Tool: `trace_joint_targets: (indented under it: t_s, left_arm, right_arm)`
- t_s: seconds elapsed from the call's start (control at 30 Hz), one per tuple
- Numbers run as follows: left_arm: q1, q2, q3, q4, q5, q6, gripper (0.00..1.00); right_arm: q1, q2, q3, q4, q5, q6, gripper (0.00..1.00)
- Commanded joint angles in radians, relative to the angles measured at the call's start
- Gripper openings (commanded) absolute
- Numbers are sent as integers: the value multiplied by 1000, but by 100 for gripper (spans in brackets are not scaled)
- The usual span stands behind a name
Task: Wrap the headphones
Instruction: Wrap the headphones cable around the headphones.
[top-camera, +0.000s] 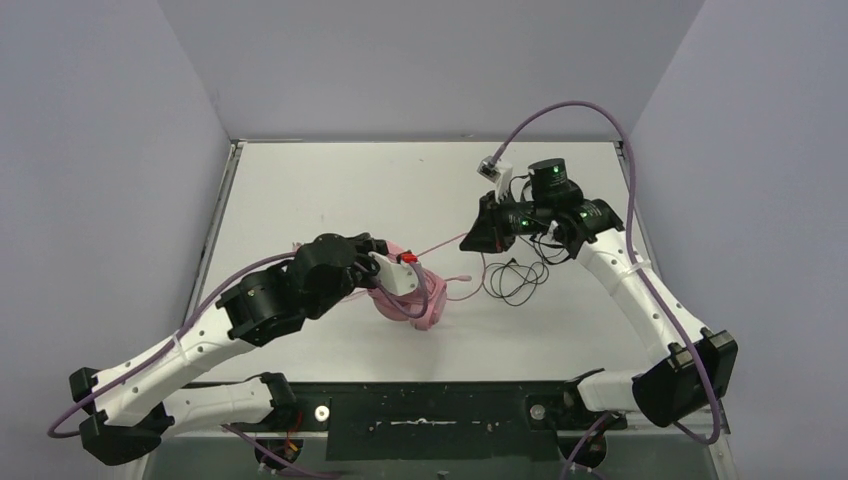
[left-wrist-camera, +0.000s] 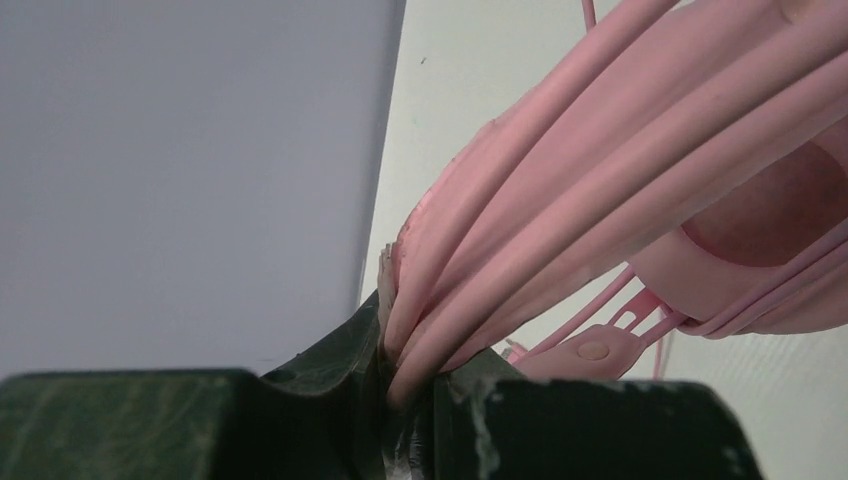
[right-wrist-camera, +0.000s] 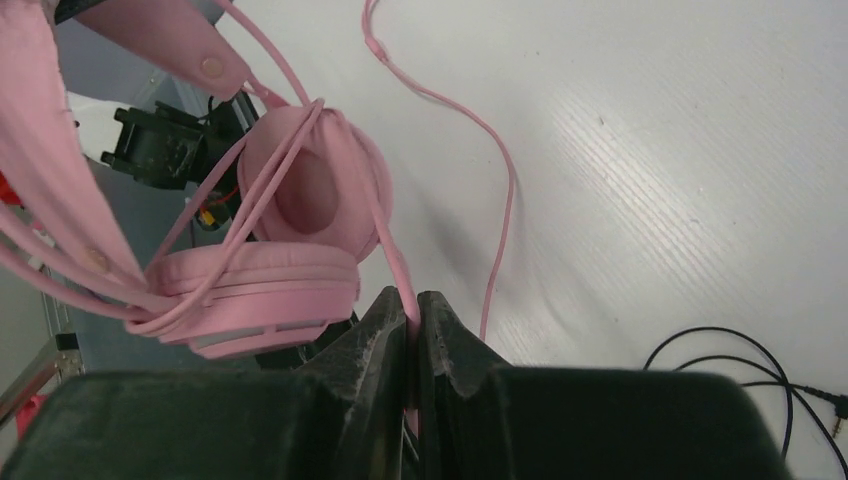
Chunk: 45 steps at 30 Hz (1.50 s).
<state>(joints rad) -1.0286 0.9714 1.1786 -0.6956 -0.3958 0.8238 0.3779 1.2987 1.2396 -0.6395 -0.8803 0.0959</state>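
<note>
**Two grippers, one pink headset, both jaws clenched**

We count two arms over the white table (top-camera: 330, 190), and each gripper has something pink in it. The left gripper (left-wrist-camera: 398, 385) is clamped on the pink headphones (top-camera: 418, 305). From its wrist view we see a bundle of at least four pink strands pinched between its fingers, together with a flat pink edge of the headset. The headset sits left of the table's middle, just in front of that gripper, and whether it rests on the table we cannot tell.

The right gripper (right-wrist-camera: 413, 325) is clenched on a single strand of the pink cable (right-wrist-camera: 497, 200). From above, this strand runs in one line from the right gripper across to the headset. A further length of it lies curved on the table.

From the right wrist we count two pink ear pads, one facing us (right-wrist-camera: 305, 190) and one edge-on below it (right-wrist-camera: 255, 285), with cable turns crossing them.

One thin black cable (right-wrist-camera: 735, 365) lies in loose loops on the table near the right gripper, ending in one plug. We cannot make out its earpieces.
</note>
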Motion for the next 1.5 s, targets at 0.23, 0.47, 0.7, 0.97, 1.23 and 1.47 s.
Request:
trace_joint_targets:
  t_s: [0.23,0.47,0.7,0.97,1.23,1.47]
  left_arm:
    - [-3,76,-43,168,-380,144,0]
    - [5,160,29,112,-414,-16,0]
    - [88,276,83,35,-466,-182,0]
    - [170,337,168,-43,-490,-344,0]
    - [187,464,358,-193,-513,-555,0]
    - [248,495,480,-278,-382,-755,0]
  right_arm:
    - [30,-1,179,-285,2,54,0]
    - [46,-75,35,78,-106,455,0]
    - [84,-116,-87,287,-43,733,0]
    - [99,-144,-229,615,57,979,2]
    - [269,-130,-316,974,316,1090,14]
    - [375,-95,-361,1017,511,938,13]
